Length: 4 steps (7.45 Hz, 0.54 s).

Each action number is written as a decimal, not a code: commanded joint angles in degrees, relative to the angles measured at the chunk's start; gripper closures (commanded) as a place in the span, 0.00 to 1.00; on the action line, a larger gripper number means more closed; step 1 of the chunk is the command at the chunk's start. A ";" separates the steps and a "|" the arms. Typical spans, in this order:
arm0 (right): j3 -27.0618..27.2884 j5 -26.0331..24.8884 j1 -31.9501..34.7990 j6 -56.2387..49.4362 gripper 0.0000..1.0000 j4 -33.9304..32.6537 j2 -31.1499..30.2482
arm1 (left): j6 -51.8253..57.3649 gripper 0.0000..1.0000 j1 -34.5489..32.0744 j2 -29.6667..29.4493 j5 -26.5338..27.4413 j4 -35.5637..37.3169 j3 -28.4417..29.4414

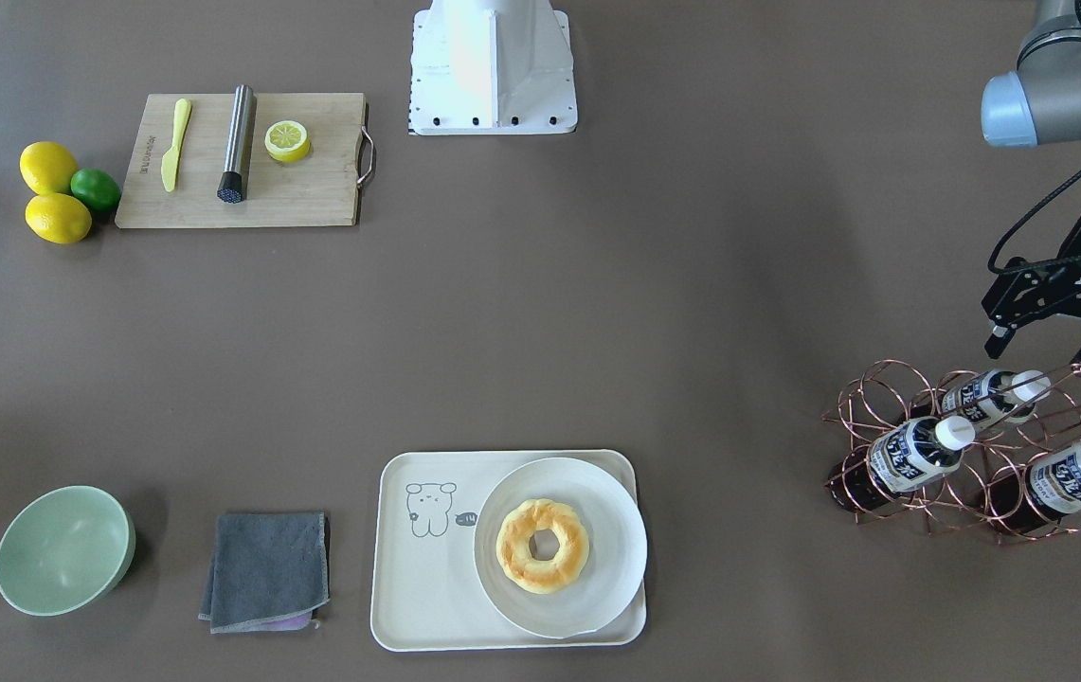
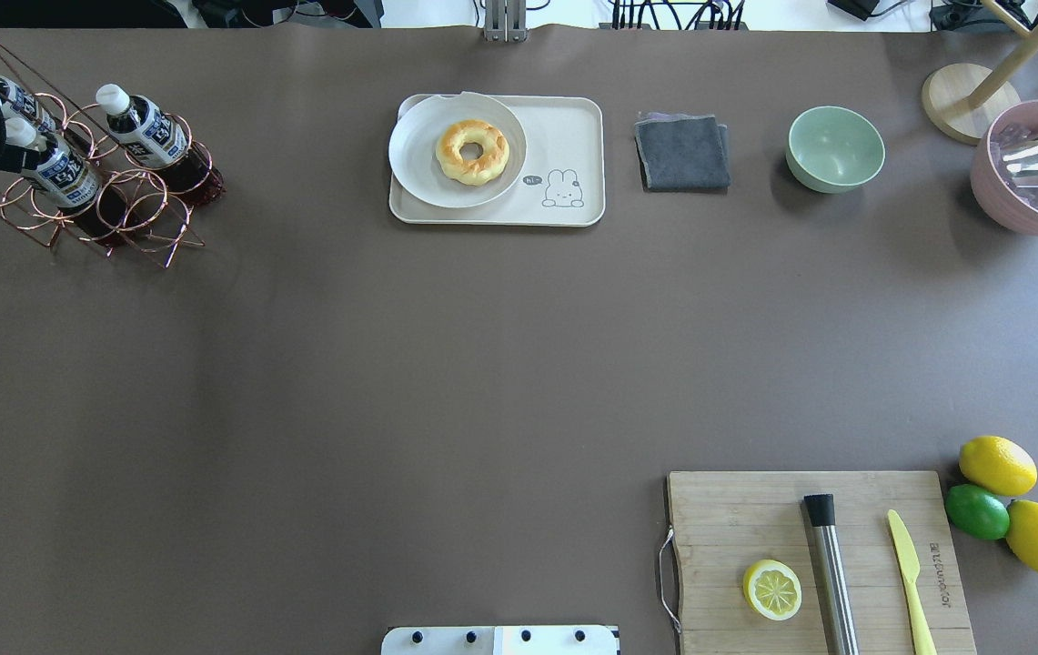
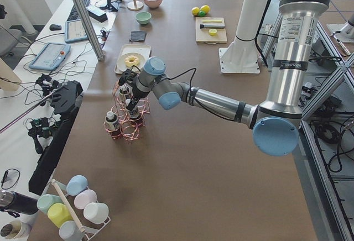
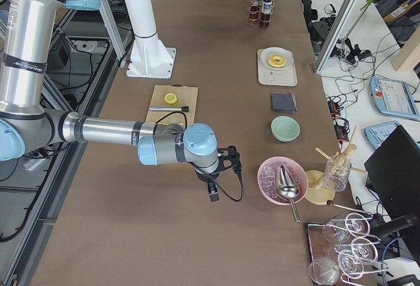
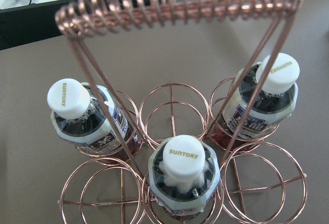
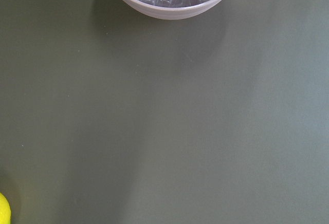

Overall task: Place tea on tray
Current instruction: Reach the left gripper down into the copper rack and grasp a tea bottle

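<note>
Three tea bottles stand upright in a copper wire rack (image 1: 881, 417) at the table's left end: one at the back (image 1: 990, 398), one in the middle (image 1: 914, 450), one at the front (image 1: 1075, 474). The left wrist view looks down on their white caps (image 5: 183, 155) under the rack's coiled handle (image 5: 180, 3). My left gripper (image 1: 1056, 341) hovers open just above the rack, touching no bottle. The cream tray (image 1: 426, 587) carries a white plate (image 1: 611, 511) with a doughnut (image 1: 542, 546). My right gripper (image 4: 213, 191) shows only in the exterior right view; it is open.
A cutting board (image 1: 313, 199) holds a lemon half, a steel muddler and a yellow knife, with two lemons and a lime (image 1: 95, 188) beside it. A green bowl (image 1: 64, 549) and a grey cloth (image 1: 265, 570) lie near the tray. A pink bowl of ice (image 2: 1032, 173) stands far right.
</note>
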 commanded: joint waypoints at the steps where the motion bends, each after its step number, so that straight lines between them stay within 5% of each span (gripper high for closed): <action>1: 0.19 -0.37 0.00 -0.35 0.00 0.08 0.06 | -0.33 0.09 0.02 -1.74 0.00 -2.38 2.92; 4: 0.28 -0.37 0.00 -0.44 0.00 0.52 0.14 | -0.51 0.17 0.02 -1.92 0.00 -2.38 3.28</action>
